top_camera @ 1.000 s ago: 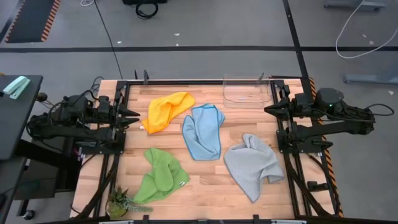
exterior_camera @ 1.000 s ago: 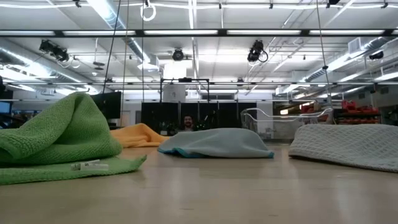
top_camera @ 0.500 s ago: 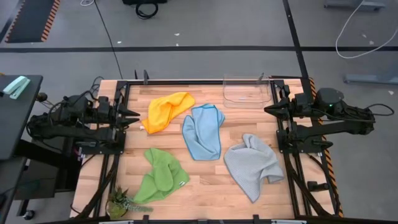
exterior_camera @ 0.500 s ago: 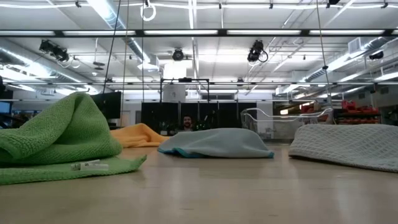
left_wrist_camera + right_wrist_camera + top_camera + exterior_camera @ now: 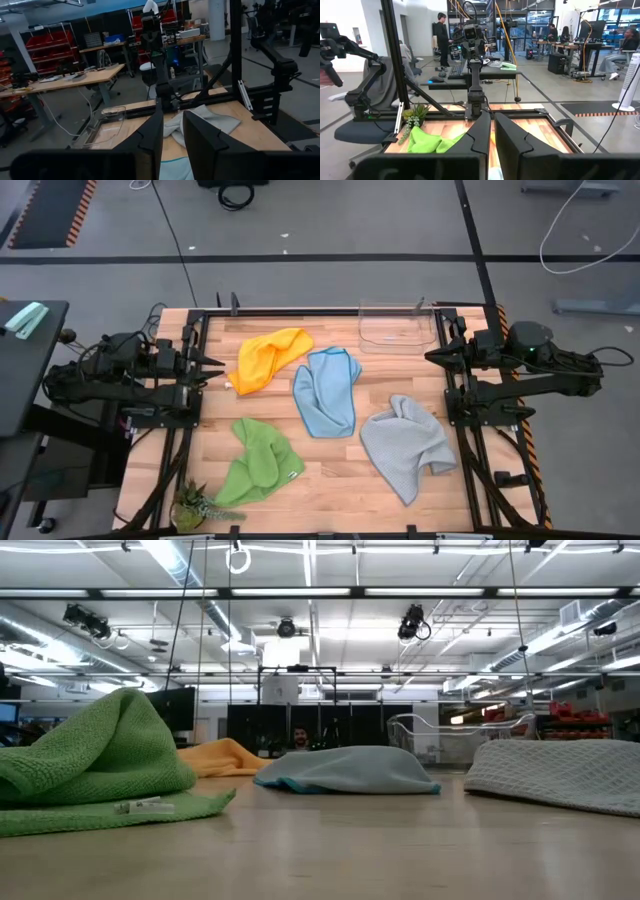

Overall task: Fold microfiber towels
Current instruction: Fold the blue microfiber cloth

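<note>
While both grippers wait empty, fingers nearly closed, the left gripper [image 5: 212, 367] hangs high above the table's left edge.

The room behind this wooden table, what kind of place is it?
Probably a robotics lab or workshop. Red storage bins on shelving line one wall, workbenches stand about, and people sit at computer desks. Another dark robot arm on a stand faces across the wooden table.

Four microfiber towels lie on the table [image 5: 330, 480]: one yellow-orange towel [image 5: 266, 358], one light blue towel [image 5: 326, 391], one bright green towel [image 5: 259, 461] and one light grey towel [image 5: 405, 444]. There is also one clear tray [image 5: 394, 328] and one small plant [image 5: 197, 505].
</note>
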`<state>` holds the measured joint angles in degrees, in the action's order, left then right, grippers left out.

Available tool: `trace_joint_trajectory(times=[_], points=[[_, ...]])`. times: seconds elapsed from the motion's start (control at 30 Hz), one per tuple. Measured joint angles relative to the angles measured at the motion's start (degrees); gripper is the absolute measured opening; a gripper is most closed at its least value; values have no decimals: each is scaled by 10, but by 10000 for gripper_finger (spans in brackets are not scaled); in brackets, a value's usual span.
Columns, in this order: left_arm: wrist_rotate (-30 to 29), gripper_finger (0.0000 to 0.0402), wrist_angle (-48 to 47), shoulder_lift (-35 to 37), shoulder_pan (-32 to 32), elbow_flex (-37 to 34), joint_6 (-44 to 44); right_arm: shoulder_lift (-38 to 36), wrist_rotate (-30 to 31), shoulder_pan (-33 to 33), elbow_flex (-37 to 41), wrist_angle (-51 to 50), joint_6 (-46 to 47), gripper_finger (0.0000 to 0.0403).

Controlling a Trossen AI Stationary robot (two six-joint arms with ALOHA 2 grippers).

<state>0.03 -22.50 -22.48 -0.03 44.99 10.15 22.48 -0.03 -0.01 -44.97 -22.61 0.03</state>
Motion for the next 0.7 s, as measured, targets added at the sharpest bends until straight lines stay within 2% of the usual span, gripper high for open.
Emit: trace_joint_trajectory(times=[0.17,0.27,0.37,0.6,0.63,0.7], points=[[0,85,0,0,0,0,4,0,0,0,0,0,0,34],[0,87,11,0,0,0,88,0,0,0,0,0,0,34],[0,85,30,0,0,0,116,0,0,0,0,0,0,34],[0,78,39,0,0,0,115,0,0,0,0,1,5,34],[0,78,41,0,0,0,107,0,0,0,0,3,21,34],[2,81,51,0,0,0,37,0,0,0,0,13,107,34]])
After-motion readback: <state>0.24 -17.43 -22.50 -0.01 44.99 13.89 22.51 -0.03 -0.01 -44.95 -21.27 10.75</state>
